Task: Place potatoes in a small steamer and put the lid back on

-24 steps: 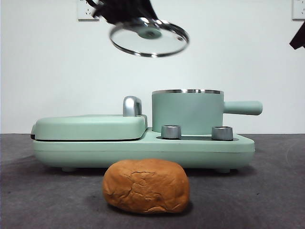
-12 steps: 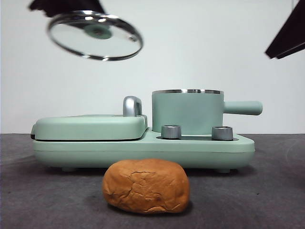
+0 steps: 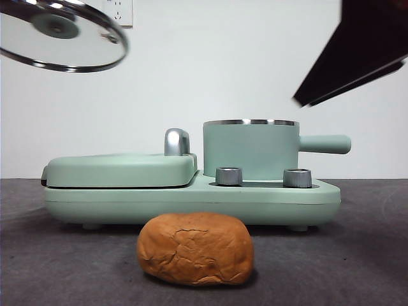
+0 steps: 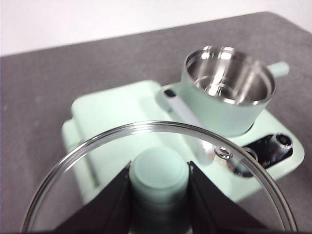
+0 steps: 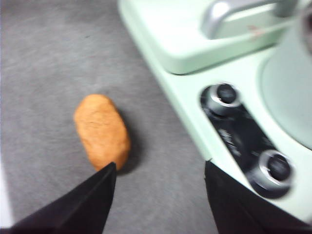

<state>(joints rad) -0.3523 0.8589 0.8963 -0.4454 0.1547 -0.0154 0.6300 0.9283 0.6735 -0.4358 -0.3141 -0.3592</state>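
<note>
The left gripper (image 4: 158, 195) holds the lid (image 3: 60, 35) by its green knob, jaws closed on either side of it, high in the air. Over the last second the lid has travelled from above the steamer (image 3: 250, 148) out past the flat hinged end of the green appliance (image 3: 191, 201), and it now hangs clear of the pot. The steamer stands open at the other end of the appliance, its steel interior empty in the left wrist view. In the same interval the right arm has come into the front view from the upper corner on the pot's side and now looms large and dark there. Its gripper, the right gripper (image 5: 158, 187), has its jaws spread wide with nothing between them, above the table (image 3: 357, 268) with the potato (image 5: 101, 131) just ahead. The potato lies on the table near its front edge, close in front of the appliance and not touching it. Assessment: lid removal is complete and the pot is accessible; the potato pick-up appears to be starting. Loading the potato and replacing the lid remain outstanding.
</note>
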